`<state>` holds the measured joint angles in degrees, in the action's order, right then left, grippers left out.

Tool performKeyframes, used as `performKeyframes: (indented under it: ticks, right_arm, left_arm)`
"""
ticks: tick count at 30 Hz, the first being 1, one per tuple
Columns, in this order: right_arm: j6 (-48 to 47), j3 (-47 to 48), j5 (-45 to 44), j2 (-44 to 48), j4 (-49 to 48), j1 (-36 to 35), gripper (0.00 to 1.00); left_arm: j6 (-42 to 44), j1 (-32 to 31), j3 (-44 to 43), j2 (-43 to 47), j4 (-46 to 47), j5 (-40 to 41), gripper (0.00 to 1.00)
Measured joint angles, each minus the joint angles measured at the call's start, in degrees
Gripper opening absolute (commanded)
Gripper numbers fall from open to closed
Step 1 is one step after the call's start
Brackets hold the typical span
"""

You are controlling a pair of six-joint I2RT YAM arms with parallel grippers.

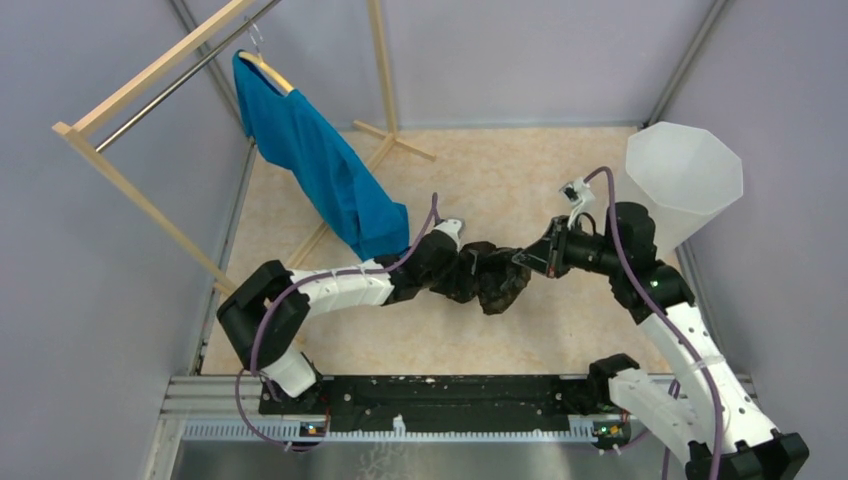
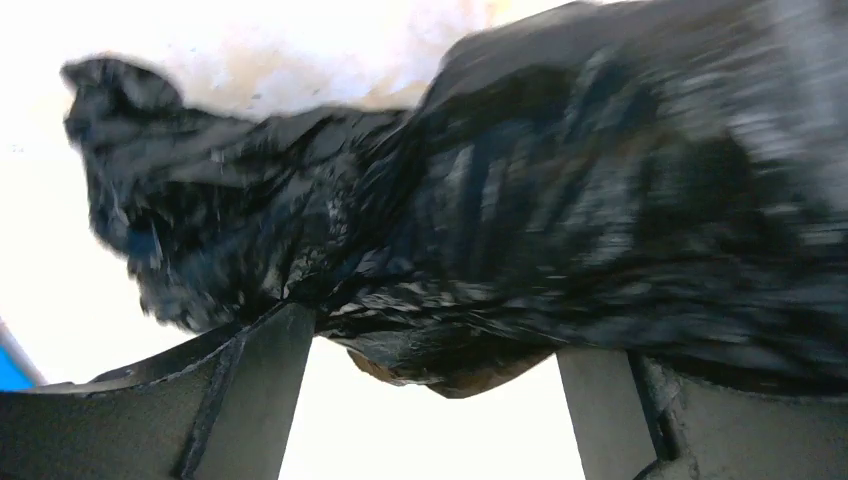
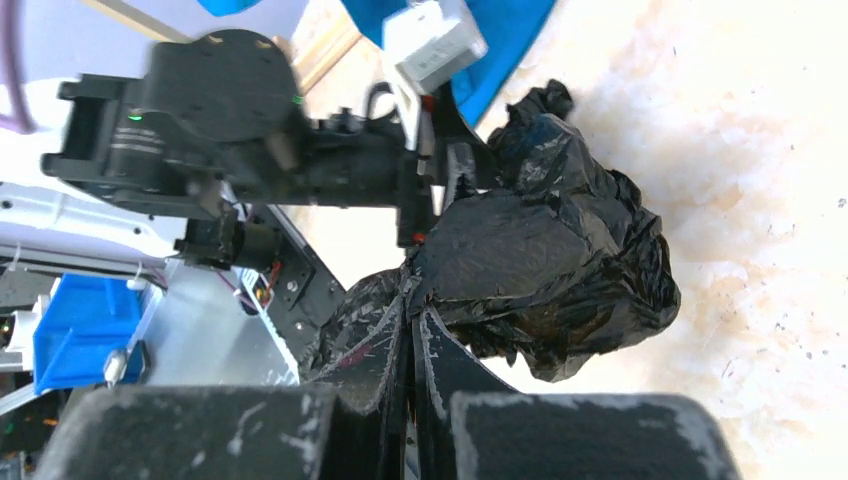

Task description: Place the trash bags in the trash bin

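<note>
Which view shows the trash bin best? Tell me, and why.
Top external: the trash bin shows whole at far right, open mouth visible. Neither wrist view shows it; the trash bag is in both.

Black-and-white arms (image 1: 340, 288); purple cables (image 1: 434, 210).

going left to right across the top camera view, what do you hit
blue fabric t-shirt → left gripper → crinkled black plastic trash bag → right gripper → translucent white faceted plastic trash bin
</note>
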<state>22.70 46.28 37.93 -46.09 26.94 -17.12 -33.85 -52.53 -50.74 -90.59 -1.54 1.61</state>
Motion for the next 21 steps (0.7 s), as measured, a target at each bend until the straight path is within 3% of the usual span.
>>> performKeyframes:
  ticks: [5,6,11,18,19,21]
  right_arm:
    - [0.5,2.5,-0.2,2.8,0.6,0.0,0.00]
    - [0.5,2.9,-0.6,3.4,0.7,0.0,0.00]
    - [-1.0,5.2,-4.8,5.6,3.5,0.0,0.00]
    - [-3.2,7.1,-17.9,6.3,7.5,0.0,0.01]
    - [-3.2,7.1,-19.2,6.3,7.9,0.0,0.05]
    - [-3.2,7.1,-21.0,5.8,8.5,0.0,0.26]
  left_arm:
    - [1.2,0.3,-0.2,-1.4,-2.4,6.6,0.33]
    - [1.0,0.5,-0.2,-1.3,-2.7,7.2,0.27]
    - [2.1,2.0,1.4,4.5,-4.8,10.1,0.21]
    - [3.8,2.3,7.9,26.6,-6.8,7.7,0.16]
    - [4.0,2.3,8.3,28.9,-6.8,6.6,0.15]
    - [4.5,2.3,8.6,33.0,-7.3,4.7,0.12]
